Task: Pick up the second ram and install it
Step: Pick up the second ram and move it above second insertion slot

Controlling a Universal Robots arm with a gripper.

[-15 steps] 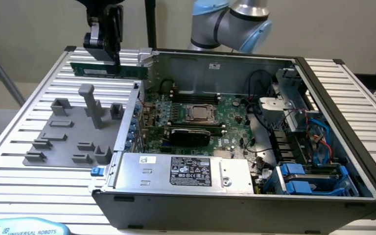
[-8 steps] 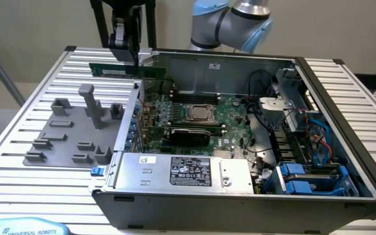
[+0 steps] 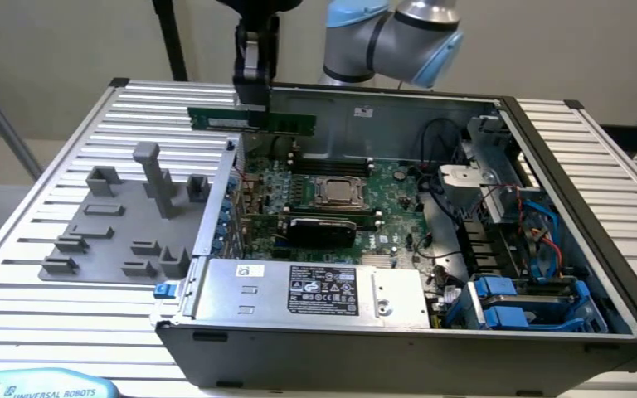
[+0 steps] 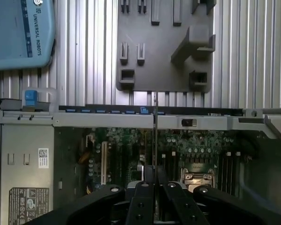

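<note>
Ribbed metal table (image 3: pixel 584 157), open computer case (image 3: pixel 296 348): gripper (image 3: pixel 252 101) clamped on the second ram (image 3: pixel 291 123), level above the case's far edge, exterior view's left; carrying step, judged; seating likely demands square alignment over the motherboard (image 3: pixel 396 197).

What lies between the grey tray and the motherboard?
The case's metal side wall with blue clips, clear in the wrist view. The hand holds the RAM stick.
</note>
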